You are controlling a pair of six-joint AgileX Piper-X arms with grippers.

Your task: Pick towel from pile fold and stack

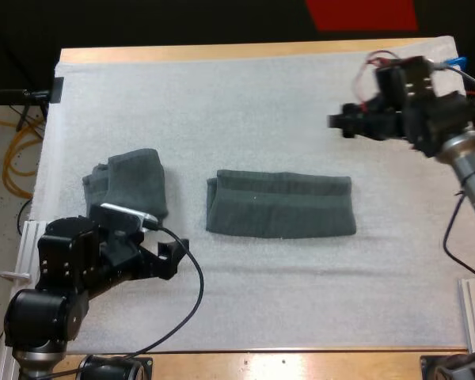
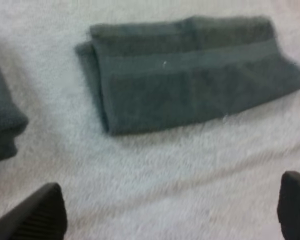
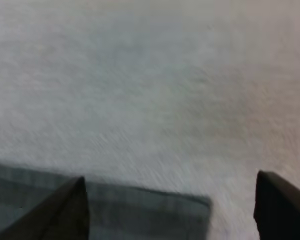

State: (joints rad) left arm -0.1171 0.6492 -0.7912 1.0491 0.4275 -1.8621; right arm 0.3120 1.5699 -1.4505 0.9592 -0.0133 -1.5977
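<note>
Spread and empty, the left gripper (image 1: 165,257) and right gripper (image 1: 339,121) hover near opposite ends of the long, folded dark grey-green cloth towel (image 1: 281,204) — seemingly poised to fold it again.

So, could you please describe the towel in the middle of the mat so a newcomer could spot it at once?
Start at the white mat and look to its middle. The folded towel lies flat there, a long dark grey-green band running side to side. The other towel, toward the mat's left near my left gripper, is shorter and lumpier.
</note>
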